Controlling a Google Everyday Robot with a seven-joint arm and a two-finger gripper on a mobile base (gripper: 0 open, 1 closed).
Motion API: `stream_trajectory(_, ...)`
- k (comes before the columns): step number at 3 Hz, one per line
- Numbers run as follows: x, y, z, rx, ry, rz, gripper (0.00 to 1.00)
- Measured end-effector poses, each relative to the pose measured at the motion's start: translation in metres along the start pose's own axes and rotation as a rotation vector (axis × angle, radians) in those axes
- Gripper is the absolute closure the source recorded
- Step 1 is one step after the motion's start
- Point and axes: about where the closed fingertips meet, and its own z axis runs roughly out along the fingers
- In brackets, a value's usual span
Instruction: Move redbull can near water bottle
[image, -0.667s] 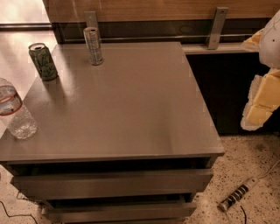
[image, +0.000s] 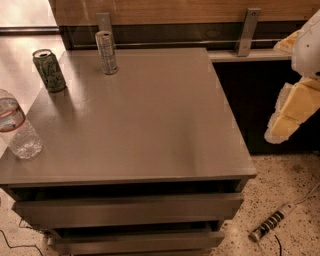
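Moved since earlier view: the gripper, slightly left. Gripper (image: 292, 115) at 3 o'clock, off the bench (image: 150, 125), likely staged before reaching; open. Redbull can (image: 106, 52): upright, 11 o'clock, untouched. Water bottle (image: 17, 127): 8 o'clock, well apart. 1 green can (image: 49, 70) roughly between.

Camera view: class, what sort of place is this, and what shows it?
Probably an office break area: a grey drawer cabinet holding a redbull can, green can and water bottle; speckled floor with power strip. The gripper hangs beyond its right edge.
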Motion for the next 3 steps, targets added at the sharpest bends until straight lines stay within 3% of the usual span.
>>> stream_trajectory(1,-0.004,-0.002,0.019,0.039,-0.074,0.093,0.00)
stream_trajectory(2,-0.014,-0.031,0.037,0.115,-0.213,0.217,0.00)
stream_trajectory(3,-0.045,-0.082,0.051,0.190,-0.477,0.339,0.00)
